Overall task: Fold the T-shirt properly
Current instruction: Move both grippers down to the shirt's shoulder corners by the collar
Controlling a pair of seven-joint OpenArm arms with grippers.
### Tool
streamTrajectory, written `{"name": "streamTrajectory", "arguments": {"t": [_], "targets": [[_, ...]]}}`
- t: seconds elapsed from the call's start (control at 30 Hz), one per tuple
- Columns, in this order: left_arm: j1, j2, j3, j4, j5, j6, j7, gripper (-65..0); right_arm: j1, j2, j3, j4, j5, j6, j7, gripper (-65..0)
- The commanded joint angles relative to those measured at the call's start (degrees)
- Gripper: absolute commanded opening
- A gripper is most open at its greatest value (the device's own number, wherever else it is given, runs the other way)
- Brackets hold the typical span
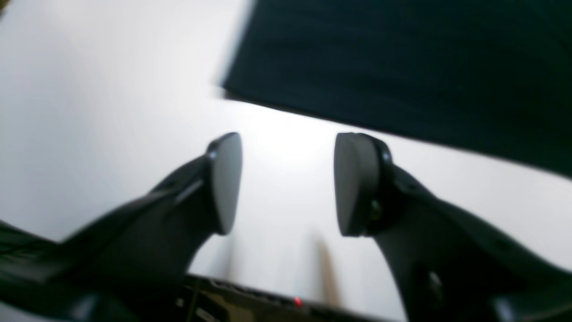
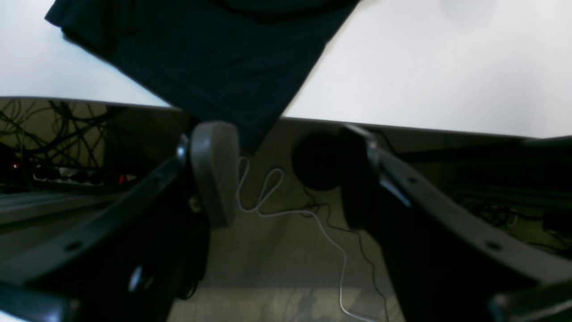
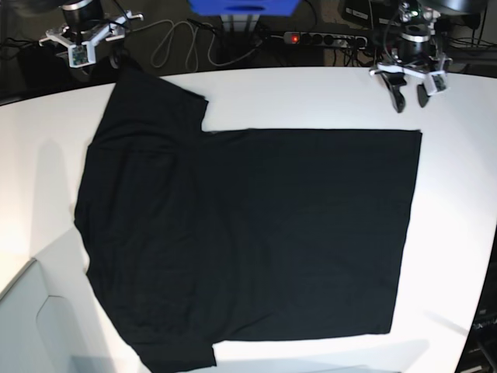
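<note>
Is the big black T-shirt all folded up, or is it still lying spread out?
Spread out. The big black cloth T-shirt lies flat across the white table, sleeves sticking out, with no fold showing.

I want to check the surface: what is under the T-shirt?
The white table lies under the T-shirt. One sleeve tip overhangs its far edge. The covered tabletop and the shirt's underside cannot be seen.

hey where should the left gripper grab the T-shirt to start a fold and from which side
Probably the hem corner of the T-shirt nearest the left gripper, coming from the table's far edge. That corner lies flat with bare white table on two sides, so one open finger could slide under the edge there.
</note>
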Motion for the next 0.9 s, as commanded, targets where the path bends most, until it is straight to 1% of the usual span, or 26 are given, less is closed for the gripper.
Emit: {"name": "streamTrajectory", "arguments": {"t": [0.0, 0.1, 0.2, 0.3, 0.37, 0.4, 0.47, 0.53, 0.87], "targets": [[-0.9, -0.4, -0.7, 0.6, -0.6, -0.2, -1.7, -28.9, -0.3, 0.5, 0.2, 0.7, -0.1, 0.2, 1.2, -31.5], [-2.7, -1.0, -2.6, 0.1, -3.7, -0.2, -1.7, -27.9, 0.1, 0.4, 0.4, 0.7, -0.1, 0.2, 1.1, -31.5], [-5.7, -1.4, -4.7, -2.8, -6.4, -0.2, -1.3, -27.9, 0.1, 0.3, 0.5, 0.6, -0.1, 0.2, 1.1, -31.5], [-10.1, -3.2, -5.1, -7.3, -7.0, -0.3, 3.8, -27.8, 0.1, 0.2, 0.5, 0.6, -0.1, 0.0, 1.1, -31.5], [-12.2, -3.4, -5.1, -9.2, -7.0, -0.3, 5.7, -27.8, 0.1, 0.2, 0.6, 0.6, -0.1, 0.0, 1.1, -31.5], [-13.0, -3.4, -5.1, -10.0, -7.0, -0.8, 5.8, -27.8, 0.1, 0.2, 0.6, 0.6, -0.1, 0.0, 1.1, -31.5], [-14.5, -3.4, -5.3, -11.2, -7.0, -4.1, 6.0, -27.8, 0.1, 0.2, 0.6, 0.6, -0.1, 0.0, 1.1, -31.5], [-16.1, -3.3, -5.3, -12.7, -7.0, -6.3, 6.1, -27.9, 0.1, 0.2, 0.6, 0.6, -0.1, 0.0, 1.1, -31.5], [-19.7, -3.3, -5.0, -21.5, -7.0, -6.9, 6.1, -27.9, 0.1, 0.2, 0.6, 0.6, -0.2, -0.1, 1.1, -30.9]]}}
